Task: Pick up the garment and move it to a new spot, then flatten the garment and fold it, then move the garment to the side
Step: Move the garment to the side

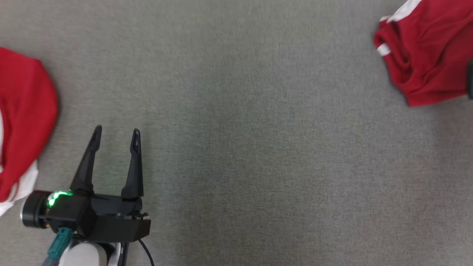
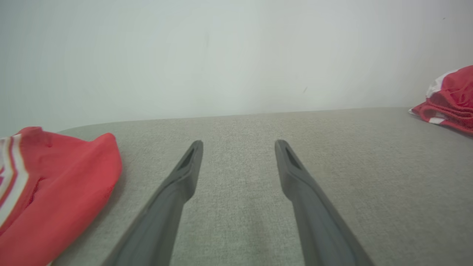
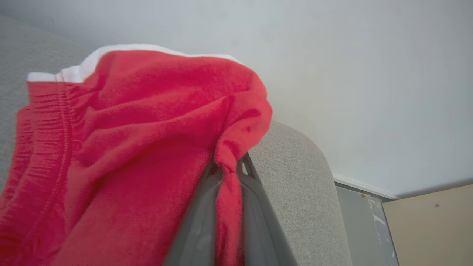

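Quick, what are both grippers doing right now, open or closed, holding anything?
Left gripper: open, holding nothing.
Right gripper: closed on a fold of the red garment.

The red garment (image 1: 425,55) with white trim is all bunched up at the far right of the grey surface (image 1: 258,147), one fold pinched in the right gripper (image 3: 230,168). There's also a second red garment (image 1: 22,118) with white stripes, crumpled at the left edge.

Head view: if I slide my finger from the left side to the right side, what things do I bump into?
First the red and white cloth → left gripper, open → bare grey surface → crumpled red garment in the top right corner.
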### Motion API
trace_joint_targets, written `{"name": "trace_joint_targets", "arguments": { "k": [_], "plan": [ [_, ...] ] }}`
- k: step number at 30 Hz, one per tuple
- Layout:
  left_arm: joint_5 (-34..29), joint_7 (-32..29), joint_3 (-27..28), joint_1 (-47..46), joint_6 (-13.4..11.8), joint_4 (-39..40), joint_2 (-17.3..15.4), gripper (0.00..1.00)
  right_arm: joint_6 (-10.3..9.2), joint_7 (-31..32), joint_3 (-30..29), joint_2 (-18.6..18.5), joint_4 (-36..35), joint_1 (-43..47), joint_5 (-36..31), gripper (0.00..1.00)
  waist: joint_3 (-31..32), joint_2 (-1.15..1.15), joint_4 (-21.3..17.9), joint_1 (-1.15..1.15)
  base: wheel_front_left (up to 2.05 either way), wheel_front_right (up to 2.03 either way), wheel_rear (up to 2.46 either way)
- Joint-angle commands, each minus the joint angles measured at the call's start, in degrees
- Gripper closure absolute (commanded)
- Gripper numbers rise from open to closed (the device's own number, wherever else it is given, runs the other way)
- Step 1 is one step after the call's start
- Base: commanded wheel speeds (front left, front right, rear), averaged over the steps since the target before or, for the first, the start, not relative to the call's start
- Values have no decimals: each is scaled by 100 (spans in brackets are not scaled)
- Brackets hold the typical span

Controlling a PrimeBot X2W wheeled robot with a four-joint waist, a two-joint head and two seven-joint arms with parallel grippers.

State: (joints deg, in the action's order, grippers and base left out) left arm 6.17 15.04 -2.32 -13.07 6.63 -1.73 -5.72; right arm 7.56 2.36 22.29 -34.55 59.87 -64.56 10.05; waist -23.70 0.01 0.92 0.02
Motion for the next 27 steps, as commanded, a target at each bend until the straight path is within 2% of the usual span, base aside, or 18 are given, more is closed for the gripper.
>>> {"name": "trace_joint_targets", "arguments": {
  "k": [1,15,27],
  "plan": [
    [-11,13,-30,-128,38,133,-70,0,-17,20,27,-103,-57,-137,-21,100,-538,-1,-190,-2,0,0,0],
    [-123,-163,-87,-236,25,1454,-475,0,-18,230,124,-550,-437,-778,-188,100,-1209,-1,-828,-2,0,0,0],
    [-107,-513,-22,-203,-19,2136,-659,0,-18,344,22,-684,-640,-1086,-383,100,-1489,-1,-1062,-2,0,0,0]
  ]
}}
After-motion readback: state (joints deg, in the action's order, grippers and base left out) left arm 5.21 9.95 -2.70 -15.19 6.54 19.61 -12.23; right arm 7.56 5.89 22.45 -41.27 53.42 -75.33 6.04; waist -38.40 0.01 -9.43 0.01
